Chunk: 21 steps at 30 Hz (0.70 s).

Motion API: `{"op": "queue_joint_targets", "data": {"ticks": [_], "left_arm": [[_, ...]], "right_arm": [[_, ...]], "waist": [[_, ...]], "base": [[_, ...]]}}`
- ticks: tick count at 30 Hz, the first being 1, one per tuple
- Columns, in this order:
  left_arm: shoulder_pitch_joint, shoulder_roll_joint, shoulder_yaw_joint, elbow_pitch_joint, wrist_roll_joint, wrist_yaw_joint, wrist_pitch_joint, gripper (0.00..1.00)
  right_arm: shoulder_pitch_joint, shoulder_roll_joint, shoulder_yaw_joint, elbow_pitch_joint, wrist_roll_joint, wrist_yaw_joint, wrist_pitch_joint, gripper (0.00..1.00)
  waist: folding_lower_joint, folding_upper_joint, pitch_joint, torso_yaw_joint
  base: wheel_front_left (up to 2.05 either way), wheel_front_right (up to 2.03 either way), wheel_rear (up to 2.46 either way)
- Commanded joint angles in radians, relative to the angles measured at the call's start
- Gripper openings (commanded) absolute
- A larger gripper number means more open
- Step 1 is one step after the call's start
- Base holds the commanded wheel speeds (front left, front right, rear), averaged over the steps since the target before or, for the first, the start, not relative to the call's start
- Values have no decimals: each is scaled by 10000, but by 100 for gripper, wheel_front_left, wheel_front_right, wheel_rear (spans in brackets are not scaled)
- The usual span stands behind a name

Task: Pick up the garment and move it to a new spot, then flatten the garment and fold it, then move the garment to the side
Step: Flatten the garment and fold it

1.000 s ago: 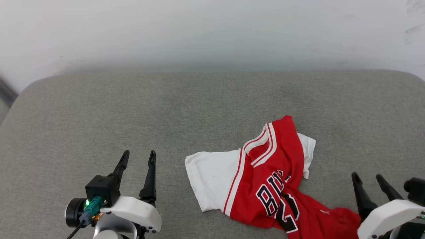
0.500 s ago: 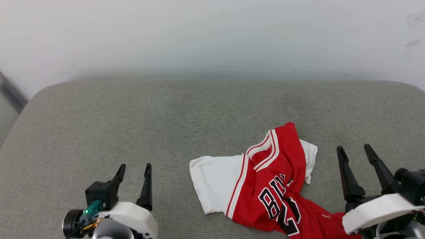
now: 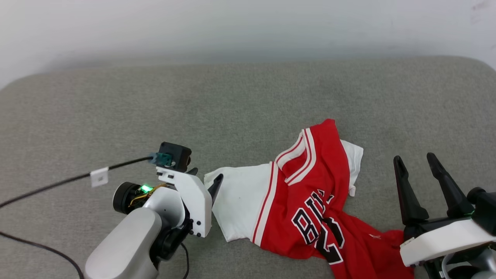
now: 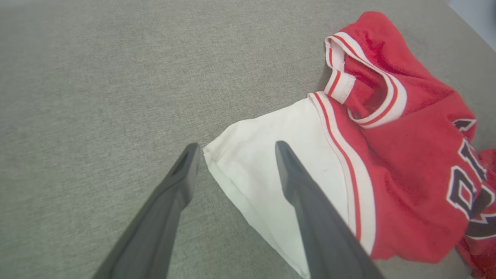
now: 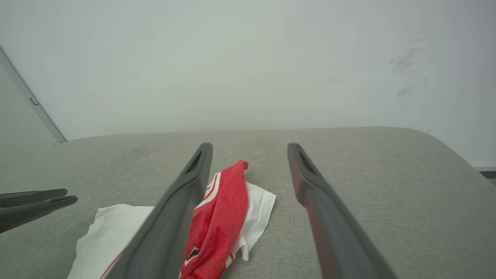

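surface: grey woven fabric pad [image 3: 248,97], rounded corners | behind it: plain white wall [image 3: 232,23] | wall marks: faint dark scuffs [image 5: 403,62], upper right

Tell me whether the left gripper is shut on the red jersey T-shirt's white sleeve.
No: the left gripper stands open, its dark fingers either side of the white sleeve corner of the red jersey T-shirt.
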State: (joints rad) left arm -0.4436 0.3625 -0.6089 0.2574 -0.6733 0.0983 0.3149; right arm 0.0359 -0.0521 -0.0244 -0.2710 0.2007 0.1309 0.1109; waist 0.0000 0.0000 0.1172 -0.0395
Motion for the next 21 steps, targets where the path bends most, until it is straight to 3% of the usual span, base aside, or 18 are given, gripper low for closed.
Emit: {"op": "queue_joint_targets", "data": {"ticks": [1, 13, 14, 15, 16, 21], "left_arm": [[-344, 10, -241, 344, -55, -202, 618, 100], [-882, -127, -1318, 2189, -336, -1032, 3036, 100], [-852, -174, -1396, 2287, -402, -1131, 3161, 49], [-847, -205, -1416, 2308, -400, -1214, 3107, 5], [-860, -234, -1399, 2341, -433, -1257, 3025, 0], [-949, -77, -1055, 2138, -137, -988, 1832, 0]], "right_arm": [[-151, 28, -3, -31, 89, -3, -63, 100], [-368, 28, 136, 294, 317, -3, -269, 100], [-389, 28, 144, 320, 308, -3, -270, 100], [-406, 28, 151, 339, 307, -3, -266, 100], [-422, 28, 153, 360, 306, -3, -255, 100], [-379, 29, 77, 535, 410, -3, -106, 100]], "waist": [[0, 0, 423, -238], [0, 0, 1011, -591], [0, 0, 1011, -602], [0, 0, 1002, -608], [0, 0, 988, -607], [0, 0, 764, -486]], "base": [[0, 0, 0], [0, 0, 0], [0, 0, 0], [0, 0, 0], [0, 0, 0], [0, 0, 0]]}}
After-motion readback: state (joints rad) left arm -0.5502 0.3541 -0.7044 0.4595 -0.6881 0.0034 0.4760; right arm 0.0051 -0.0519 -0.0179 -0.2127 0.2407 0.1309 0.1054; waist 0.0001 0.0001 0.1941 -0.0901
